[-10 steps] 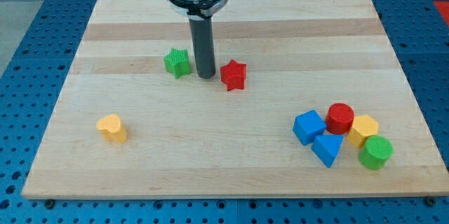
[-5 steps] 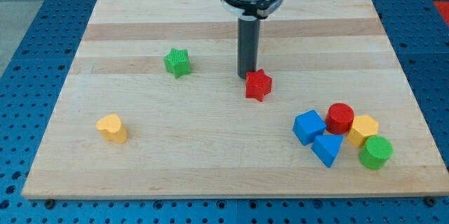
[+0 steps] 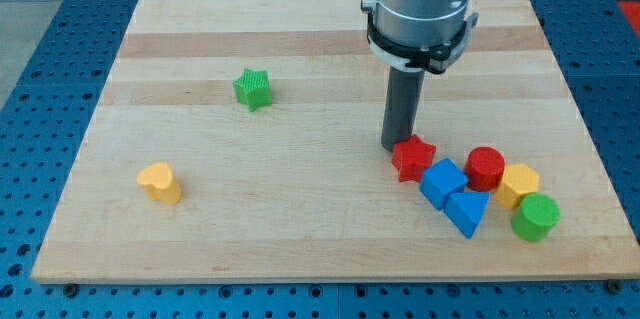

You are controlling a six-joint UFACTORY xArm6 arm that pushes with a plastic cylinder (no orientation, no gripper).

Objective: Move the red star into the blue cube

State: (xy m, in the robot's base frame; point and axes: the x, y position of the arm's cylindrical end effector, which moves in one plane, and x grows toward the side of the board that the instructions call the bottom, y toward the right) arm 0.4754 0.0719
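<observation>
The red star (image 3: pixel 413 158) lies right of the board's middle, touching the upper left corner of the blue cube (image 3: pixel 442 181). My tip (image 3: pixel 396 147) stands at the star's upper left edge, in contact with it. The rod rises from there to the arm's grey head at the view's top.
A blue triangular block (image 3: pixel 466 211) sits just below the blue cube. A red cylinder (image 3: pixel 486 167), a yellow block (image 3: pixel 517 184) and a green cylinder (image 3: pixel 535 217) cluster to its right. A green star (image 3: pixel 253 89) lies upper left, a yellow block (image 3: pixel 159 181) at lower left.
My tip has swept right and down the board, pushing the red star from beside the green star to against the blue cube. The other blocks have not moved.
</observation>
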